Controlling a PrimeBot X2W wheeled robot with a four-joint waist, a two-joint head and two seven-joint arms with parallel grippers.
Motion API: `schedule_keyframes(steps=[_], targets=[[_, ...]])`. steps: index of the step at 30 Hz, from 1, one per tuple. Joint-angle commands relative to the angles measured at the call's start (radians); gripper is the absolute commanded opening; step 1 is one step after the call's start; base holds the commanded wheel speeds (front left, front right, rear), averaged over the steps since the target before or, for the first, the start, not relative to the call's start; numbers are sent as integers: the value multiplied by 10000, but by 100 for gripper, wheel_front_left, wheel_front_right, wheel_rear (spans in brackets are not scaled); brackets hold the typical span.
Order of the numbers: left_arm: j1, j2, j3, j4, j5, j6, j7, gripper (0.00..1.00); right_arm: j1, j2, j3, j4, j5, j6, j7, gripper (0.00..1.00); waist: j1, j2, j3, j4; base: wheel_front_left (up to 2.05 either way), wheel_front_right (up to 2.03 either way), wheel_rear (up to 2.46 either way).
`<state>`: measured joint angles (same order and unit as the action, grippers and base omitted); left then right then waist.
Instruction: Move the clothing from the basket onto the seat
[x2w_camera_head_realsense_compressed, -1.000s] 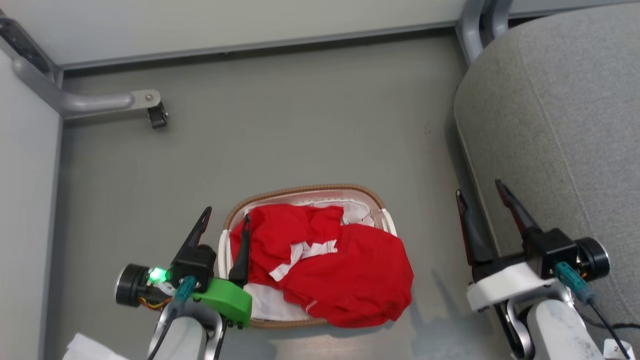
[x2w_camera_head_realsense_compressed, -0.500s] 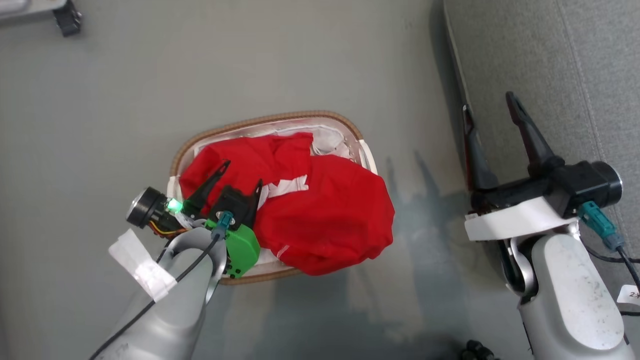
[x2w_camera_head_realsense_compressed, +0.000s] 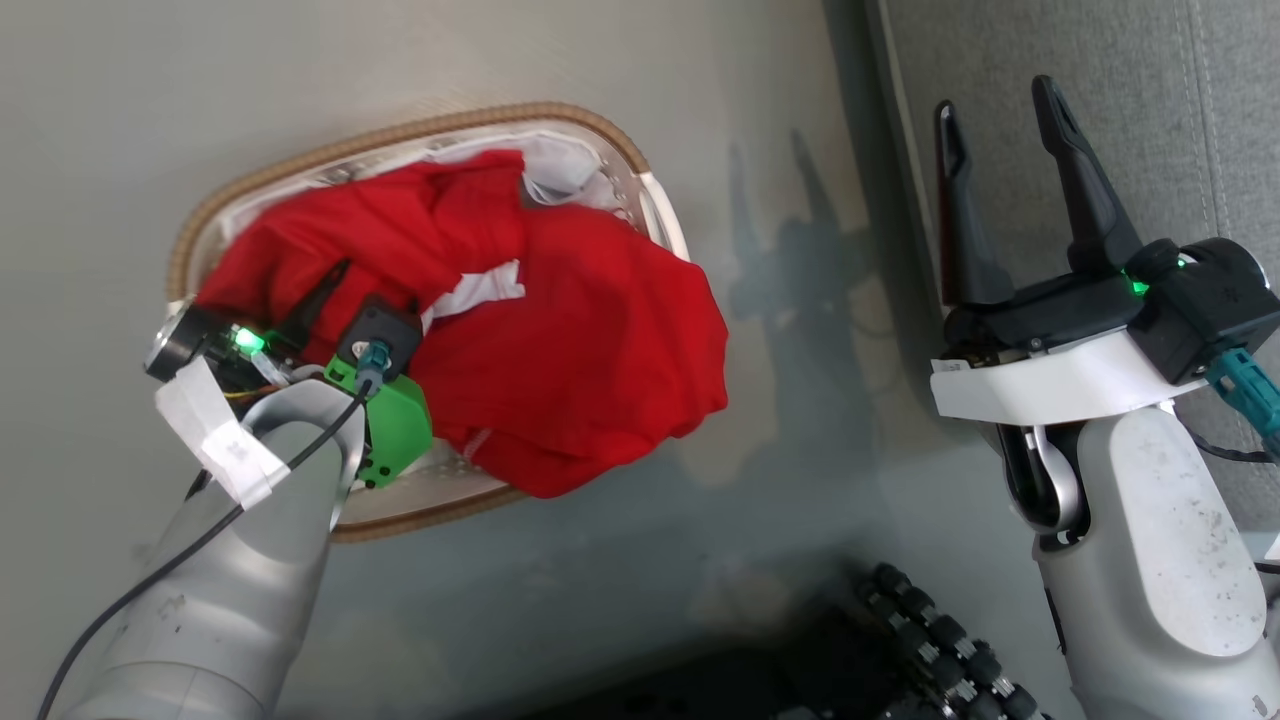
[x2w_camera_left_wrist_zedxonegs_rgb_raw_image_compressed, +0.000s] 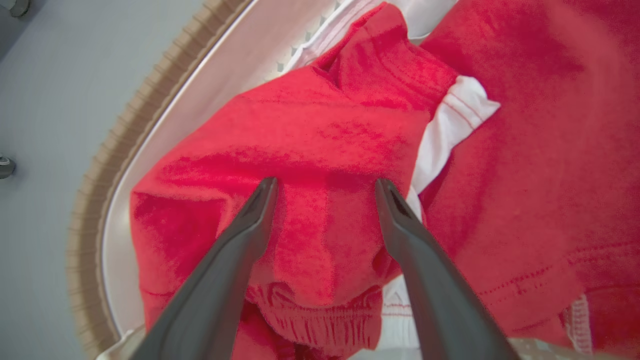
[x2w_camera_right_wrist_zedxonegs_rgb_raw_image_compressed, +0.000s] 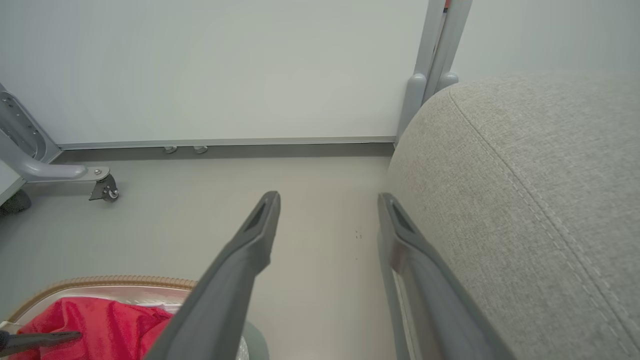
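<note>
Left wrist view: the left end effector (x2w_camera_left_wrist_zedxonegs_rgb_raw_image_compressed: 326, 184) is released, fingers spread and straddling a raised fold of the red clothing (x2w_camera_left_wrist_zedxonegs_rgb_raw_image_compressed: 325, 125) without clamping it. The clothing lies heaped in the basket (x2w_camera_head_realsense_compressed: 400, 125), with one garment overhanging the rim at 4 o'clock in the head view. The right end effector (x2w_camera_head_realsense_compressed: 995, 100) is released and empty, at 3 o'clock from the basket, at the edge of the seat (x2w_camera_head_realsense_compressed: 1220, 120).

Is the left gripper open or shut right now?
Open: the left gripper has its fingers spread apart over the red clothing.
</note>
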<state>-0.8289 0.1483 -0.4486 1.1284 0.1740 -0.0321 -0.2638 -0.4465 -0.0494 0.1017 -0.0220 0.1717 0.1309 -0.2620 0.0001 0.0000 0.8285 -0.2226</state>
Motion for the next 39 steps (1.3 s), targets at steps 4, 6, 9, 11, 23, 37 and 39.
schedule_keyframes(steps=[4, 6, 9, 11, 23, 37, 39], targets=[[-398, 89, -78, 310, -75, 88, -2, 100, -174, -20, 18, -20, 151, -3, -46, 100, -1, 0, 833, -646, 0, 0, 0], [-475, 39, -132, 441, -99, 63, -3, 100, -181, -18, 47, -4, 180, -3, -46, 100, -1, 0, 862, -647, 0, 0, 0], [-534, -34, -199, 644, -146, 63, -4, 100, -204, -20, 80, 12, 229, -3, -46, 100, -1, 0, 880, -632, 0, 0, 0], [-545, -82, -228, 778, -187, 107, -5, 100, -259, -20, 97, 7, 233, -3, -46, 100, -1, 0, 885, -610, 0, 0, 0], [-481, -269, -92, 882, -626, 671, -4, 0, -285, -22, 25, 149, 150, -3, -46, 100, -1, 0, 543, -402, 0, 0, 0], [1214, -436, -86, -1527, -1496, 254, -11, 0, 303, -29, -232, 639, -435, -5, -46, 100, -1, 0, -1559, 646, 0, 0, 0], [1496, -457, -88, -1974, -1623, 184, -10, 0, 468, -28, -301, 746, -581, -5, -46, 100, -1, 0, -1977, 836, 0, 0, 0]])
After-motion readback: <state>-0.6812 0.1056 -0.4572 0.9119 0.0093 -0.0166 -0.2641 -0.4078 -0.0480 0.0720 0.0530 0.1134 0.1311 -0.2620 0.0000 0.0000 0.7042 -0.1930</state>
